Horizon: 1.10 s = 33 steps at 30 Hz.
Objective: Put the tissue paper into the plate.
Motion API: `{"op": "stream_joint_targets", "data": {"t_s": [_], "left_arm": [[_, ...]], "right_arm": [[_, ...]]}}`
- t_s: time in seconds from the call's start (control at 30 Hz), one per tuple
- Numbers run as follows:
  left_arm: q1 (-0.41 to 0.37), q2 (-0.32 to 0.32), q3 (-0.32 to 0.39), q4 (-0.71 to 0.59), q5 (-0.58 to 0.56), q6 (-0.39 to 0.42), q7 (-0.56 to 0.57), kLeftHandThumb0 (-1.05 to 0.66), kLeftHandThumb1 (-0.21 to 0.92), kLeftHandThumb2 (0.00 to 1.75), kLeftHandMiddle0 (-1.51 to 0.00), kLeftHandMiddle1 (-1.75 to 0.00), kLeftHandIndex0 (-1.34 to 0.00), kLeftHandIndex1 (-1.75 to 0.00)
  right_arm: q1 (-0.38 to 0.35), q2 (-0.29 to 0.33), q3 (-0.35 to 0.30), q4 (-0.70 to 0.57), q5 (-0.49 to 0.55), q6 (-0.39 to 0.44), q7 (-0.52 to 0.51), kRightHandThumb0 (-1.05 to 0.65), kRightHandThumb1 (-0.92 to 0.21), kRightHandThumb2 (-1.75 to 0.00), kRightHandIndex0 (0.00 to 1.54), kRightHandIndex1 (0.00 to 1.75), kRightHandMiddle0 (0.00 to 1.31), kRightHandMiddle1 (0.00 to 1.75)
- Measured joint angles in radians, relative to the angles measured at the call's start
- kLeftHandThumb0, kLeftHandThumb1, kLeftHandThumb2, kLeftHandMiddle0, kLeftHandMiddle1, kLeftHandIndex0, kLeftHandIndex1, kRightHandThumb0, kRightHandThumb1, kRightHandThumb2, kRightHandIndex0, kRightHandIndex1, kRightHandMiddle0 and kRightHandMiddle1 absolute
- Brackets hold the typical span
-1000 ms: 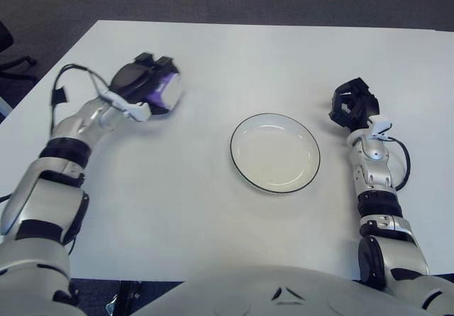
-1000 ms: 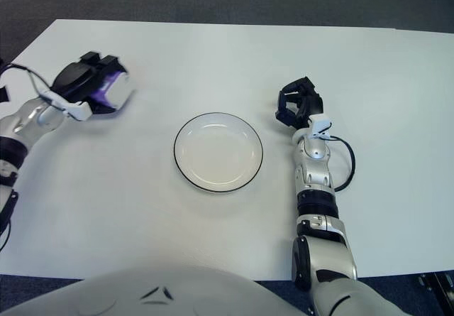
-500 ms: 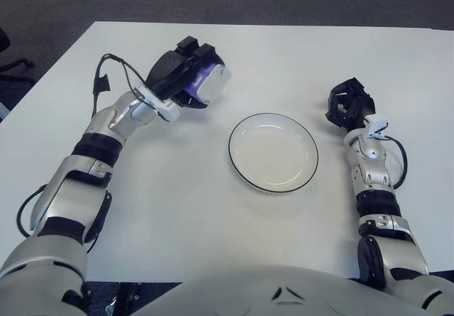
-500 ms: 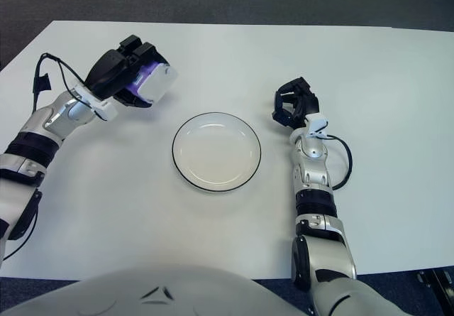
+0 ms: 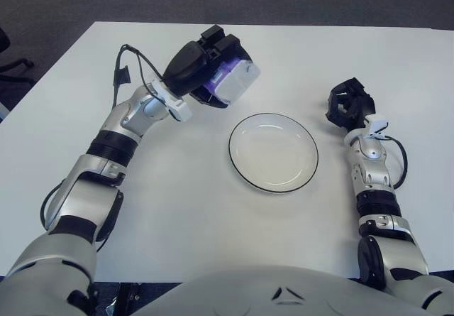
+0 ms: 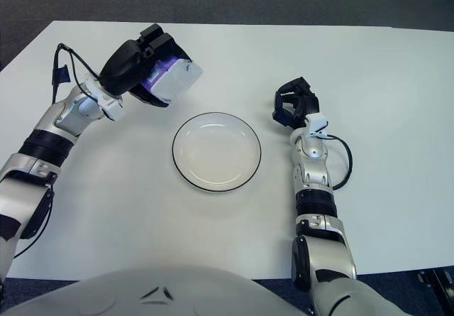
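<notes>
Since the earlier frame your left hand [image 5: 206, 71] carries the tissue paper [image 5: 234, 82] closer, fingers clamped on it; plate [image 5: 273, 152] empty, release pending; right hand [image 5: 349, 105] idle, curled on the worktop [image 5: 177, 209].

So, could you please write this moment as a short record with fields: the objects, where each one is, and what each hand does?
carried object: white and purple tissue paper pack, held above the table, up and left of the plate, not over it yet
target: round white plate with thin black rim, nothing on it
left hand: closed around the pack, raised
right hand: idle, right of the plate, fingers curled, holding nothing
surface: white table
task state: pack not yet in plate
</notes>
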Motion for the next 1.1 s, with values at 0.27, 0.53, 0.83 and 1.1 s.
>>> {"op": "stream_joint_targets", "data": {"t_s": [0.27, 0.53, 0.83, 1.1], "left_arm": [[0.002, -0.007, -0.016, -0.090, -0.071, -0.017, -0.134, 0.03, 0.12, 1.55, -0.76, -1.74, -0.54, -1.75], [0.024, -0.041, -0.045, -0.172, -0.136, 0.008, -0.243, 0.00, 0.13, 1.53, -0.75, -1.72, -0.52, -1.75], [0.033, -0.063, -0.073, -0.257, -0.211, 0.083, -0.392, 0.00, 0.13, 1.53, -0.75, -1.73, -0.52, -1.75], [0.036, -0.117, -0.097, -0.252, -0.193, 0.073, -0.422, 0.00, 0.05, 1.63, -0.81, -1.74, -0.58, -1.75]], "right_arm": [[0.004, 0.000, 0.001, -0.008, -0.001, 0.001, -0.003, -0.41, -0.57, -0.99, 0.66, 1.73, 0.42, 1.75], [0.011, -0.001, 0.008, -0.029, -0.003, 0.005, -0.006, -0.41, -0.56, -1.00, 0.62, 1.70, 0.42, 1.75], [0.016, 0.000, 0.019, -0.044, -0.010, 0.019, -0.027, -0.42, -0.53, -1.05, 0.64, 1.74, 0.45, 1.75], [0.016, 0.001, 0.022, -0.043, -0.010, 0.054, -0.062, -0.43, -0.50, -1.09, 0.63, 1.71, 0.47, 1.75]]}}
